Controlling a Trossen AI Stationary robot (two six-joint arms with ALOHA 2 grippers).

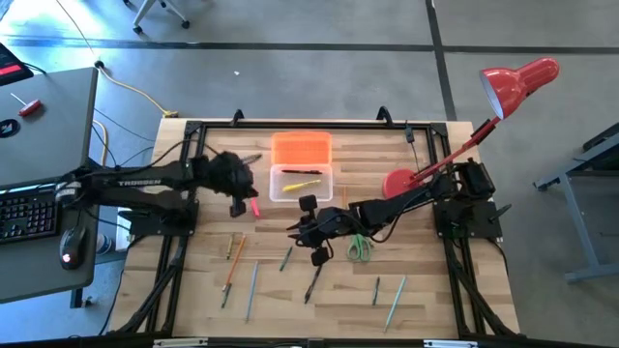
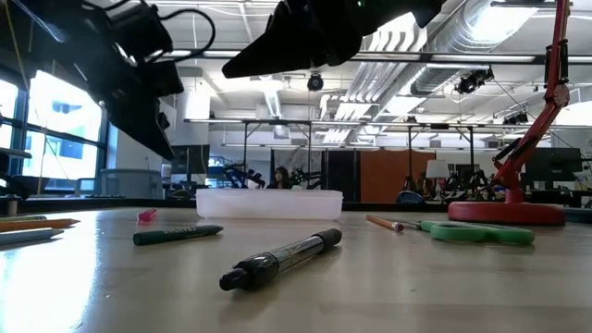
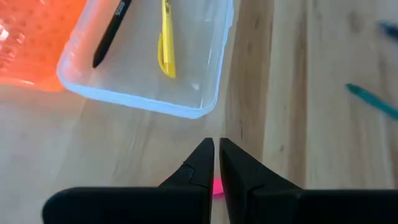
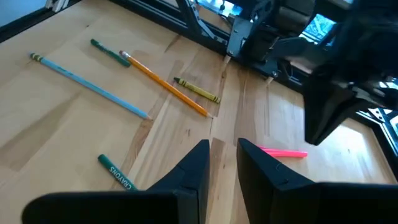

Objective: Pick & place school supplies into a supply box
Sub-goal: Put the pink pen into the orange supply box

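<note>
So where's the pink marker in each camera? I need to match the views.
High view: the pink marker lies just beside the left gripper, left of the supply box.
Low view: a small pink end left of the box.
Left wrist view: a pink sliver behind the fingertips.
Right wrist view: right of the fingers.
Shared landmark: the left gripper, beside it wherever it shows.

Your high view looks straight down on the whole worktop (image 1: 319, 300); the low one sits level at its surface. Both wrist views look close past their fingers (image 3: 202, 163) and share the pink marker (image 4: 283, 152).
</note>
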